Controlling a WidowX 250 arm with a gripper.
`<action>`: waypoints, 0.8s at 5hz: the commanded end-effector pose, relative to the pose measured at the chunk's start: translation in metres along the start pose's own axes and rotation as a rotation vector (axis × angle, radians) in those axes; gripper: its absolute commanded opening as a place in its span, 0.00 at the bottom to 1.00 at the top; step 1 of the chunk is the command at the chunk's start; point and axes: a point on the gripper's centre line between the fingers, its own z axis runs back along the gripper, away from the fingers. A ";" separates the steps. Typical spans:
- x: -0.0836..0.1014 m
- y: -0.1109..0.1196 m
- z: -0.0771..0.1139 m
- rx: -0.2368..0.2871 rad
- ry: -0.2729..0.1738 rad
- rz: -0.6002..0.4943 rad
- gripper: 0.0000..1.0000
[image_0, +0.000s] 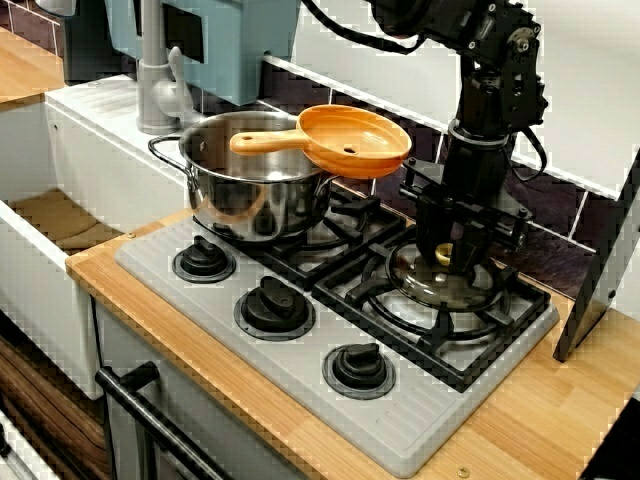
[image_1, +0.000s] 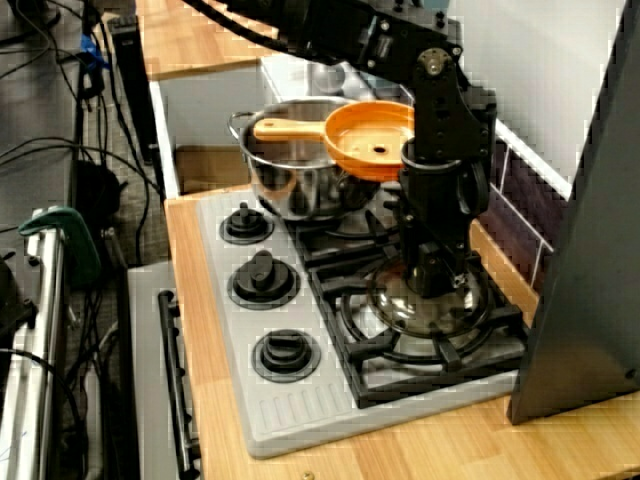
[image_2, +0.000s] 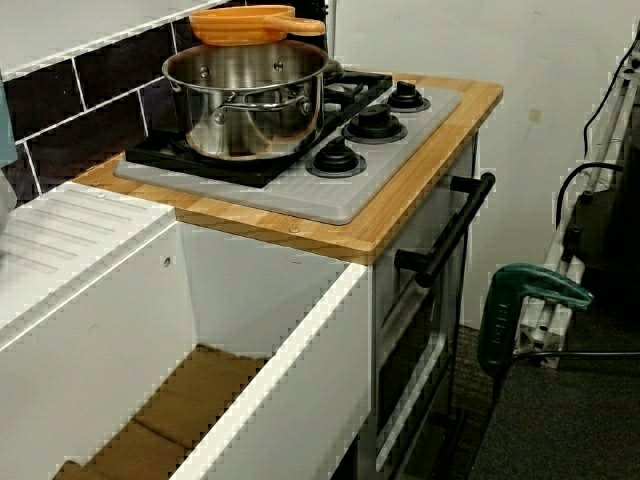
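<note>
gripper (image_0: 447, 260) reaching down onto glass lid (image_0: 425, 287) lying on the stove grate (image_0: 440, 345), straddling its yellow knob (image_0: 443, 253), hard telling whether clamped, steel pot (image_0: 255, 185) standing beside

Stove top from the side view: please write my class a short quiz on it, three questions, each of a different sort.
1. True or false: the orange pan rests on the rim of the steel pot.
2. Multiple choice: the gripper stands directly over which thing?
A. the glass lid on the burner grate
B. a wooden spoon
C. a frying pan
3. Short answer: how many control knobs line the front of the hob?

Key: 1 true; 2 A; 3 three.
</note>
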 end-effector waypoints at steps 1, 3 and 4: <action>-0.007 0.009 0.047 -0.040 -0.073 0.003 0.00; -0.016 0.011 0.060 -0.058 -0.081 -0.005 0.00; -0.023 0.012 0.063 -0.067 -0.081 -0.017 0.00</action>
